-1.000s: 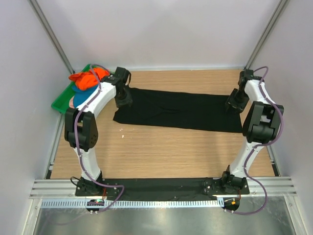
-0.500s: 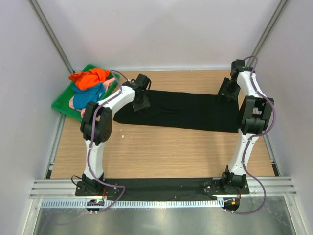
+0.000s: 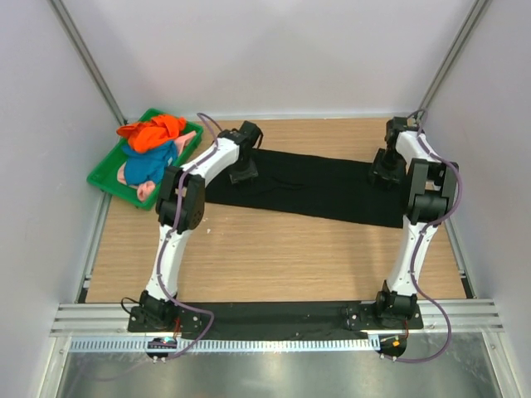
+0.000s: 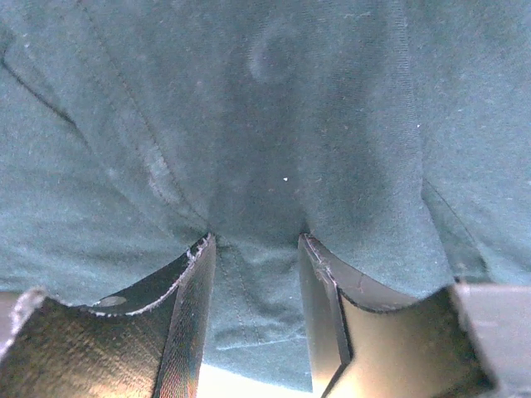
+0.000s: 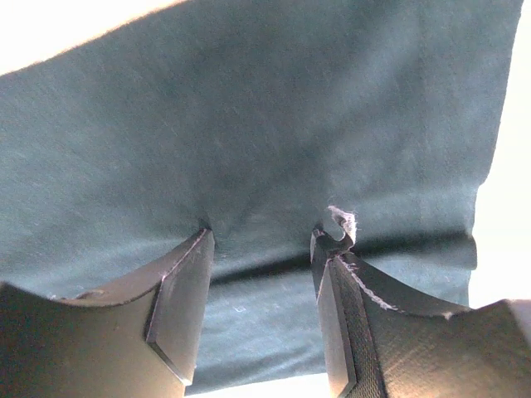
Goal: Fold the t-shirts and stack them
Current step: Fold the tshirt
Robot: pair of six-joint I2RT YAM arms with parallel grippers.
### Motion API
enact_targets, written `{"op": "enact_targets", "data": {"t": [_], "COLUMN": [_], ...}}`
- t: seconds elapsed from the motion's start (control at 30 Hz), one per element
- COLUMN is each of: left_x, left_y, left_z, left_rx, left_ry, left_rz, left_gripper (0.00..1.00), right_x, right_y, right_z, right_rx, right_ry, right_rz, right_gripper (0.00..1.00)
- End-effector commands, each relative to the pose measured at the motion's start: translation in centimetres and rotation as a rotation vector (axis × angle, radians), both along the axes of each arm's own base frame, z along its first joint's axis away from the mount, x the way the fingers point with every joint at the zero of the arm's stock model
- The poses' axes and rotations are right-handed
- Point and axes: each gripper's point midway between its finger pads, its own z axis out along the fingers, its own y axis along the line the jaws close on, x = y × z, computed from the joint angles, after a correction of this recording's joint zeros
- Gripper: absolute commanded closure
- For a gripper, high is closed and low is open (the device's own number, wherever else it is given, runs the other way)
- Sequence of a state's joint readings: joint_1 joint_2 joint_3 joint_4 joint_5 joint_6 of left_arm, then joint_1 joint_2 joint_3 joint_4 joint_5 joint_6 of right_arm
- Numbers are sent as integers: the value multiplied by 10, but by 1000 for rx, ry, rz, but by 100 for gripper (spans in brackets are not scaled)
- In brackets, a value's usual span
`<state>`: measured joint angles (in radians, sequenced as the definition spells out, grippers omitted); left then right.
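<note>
A large black t-shirt (image 3: 307, 186) lies as a long flat band across the far half of the table. My left gripper (image 3: 243, 174) stands on its left part, and my right gripper (image 3: 384, 176) on its right end. In the left wrist view the left gripper (image 4: 253, 240) is open, its fingertips pressing dimples into the black t-shirt (image 4: 274, 124), near a stitched hem. The right wrist view shows the right gripper (image 5: 261, 232) open too, tips down on the black t-shirt (image 5: 249, 124) close to its edge. Orange (image 3: 151, 133), blue (image 3: 151, 157) and pink (image 3: 133, 176) t-shirts lie crumpled in a heap.
A green tray (image 3: 104, 177) at the far left corner holds the coloured heap. Bare wooden table (image 3: 274, 257) stretches between the black shirt and the arm bases. White walls and two slanted metal posts close in the workspace.
The left gripper moved right from the shirt's far-left corner onto its left part. The right gripper shifted left and settled on the right end. Both jaws opened slightly.
</note>
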<state>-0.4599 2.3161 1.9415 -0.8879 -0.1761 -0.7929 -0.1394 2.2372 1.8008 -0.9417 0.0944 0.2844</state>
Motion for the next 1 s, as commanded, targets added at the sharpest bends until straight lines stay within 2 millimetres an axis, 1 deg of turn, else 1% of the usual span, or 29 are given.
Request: {"op": "enact_targets", "data": {"t": [0.0,0.03,0.07,0.1,0.13,0.17,0.2,0.23,0.3,0.33,0.37,0.4,0.43,0.47,0.5,0.53,0.57,0.6,0.63,0.67,0.7,0.73,0.77,0.8,0.83,0.87,0.9,0.93,0.97], "left_x": [-5,5,3,5,9,17,22,27,42,46,48,57,58,60,62,63,66,67,65,67,65,64,62,58,58,50,47,42,44], "left_y": [14,11,16,19,19,18,20,20,22,24,20,20,21,24,26,29,29,30,31,32,30,29,27,19,12,6,1,-4,-10], "left_z": [-37,-30,-30,-36,-35,-30,-33,-32,-27,-36,-38,-33,-34,-29,-24,-18,4,14,25,53,66,79,85,107,114,111,120,120,119], "left_rx": [109,112,143,168,173,180,187,184,215,216,196,210,225,240,252,258,256,249,227,199,164,141,103,37,-8,-60,-95,-120,-140], "left_ry": [98,76,95,101,94,70,67,54,11,20,22,-1,0,-7,-16,-26,-66,-81,-93,-139,-158,-178,-185,-218,-237,-217,-231,-225,-246], "left_rz": [-66,-79,-107,-124,-149,-192,-213,-236,-288,-315,-357,-396,-414,-420,-434,-430,-423,-415,-395,-371,-356,-340,-297,-295,-285,-256,-237,-223,-210], "left_gripper": [55,55,56,55,55,55,55,55,53,52,52,52,52,52,52,52,51,51,50,48,47,46,46,46,46,46,47,47,48], "right_x": [-40,-57,-66,-74,-92,-100,-106,-125,-139,-159,-162,-170,-188,-193,-206,-209,-213,-214,-214,-217,-206,-201,-202,-196,-184,-180,-176,-169,-166], "right_y": [-8,-7,-5,-1,5,12,22,31,55,73,83,108,121,134,159,170,180,192,197,197,194,186,166,157,150,135,132,130,126], "right_z": [-6,-8,-10,-11,-10,-11,-9,-9,-7,-11,-1,3,0,2,10,16,22,35,42,48,62,68,70,75,82,82,83,86,81], "right_rx": [-85,-86,-86,-70,-48,-29,15,43,129,191,217,288,319,343,394,417,435,456,470,464,449,398,281,223,172,88,67,52,26], "right_ry": [96,119,134,142,157,158,150,160,153,188,152,156,178,170,168,156,147,110,95,93,42,24,36,20,4,14,16,6,33], "right_rz": [-31,-50,-59,-74,-105,-123,-135,-148,-192,-194,-219,-192,-193,-184,-174,-162,-152,-121,-99,-81,-11,30,56,104,183,211,245,271,309], "right_gripper": [43,43,43,43,42,42,42,41,40,40,40,39,39,39,39,39,39,39,38,38,38,38,38,38,38,38,38,38,38]}}
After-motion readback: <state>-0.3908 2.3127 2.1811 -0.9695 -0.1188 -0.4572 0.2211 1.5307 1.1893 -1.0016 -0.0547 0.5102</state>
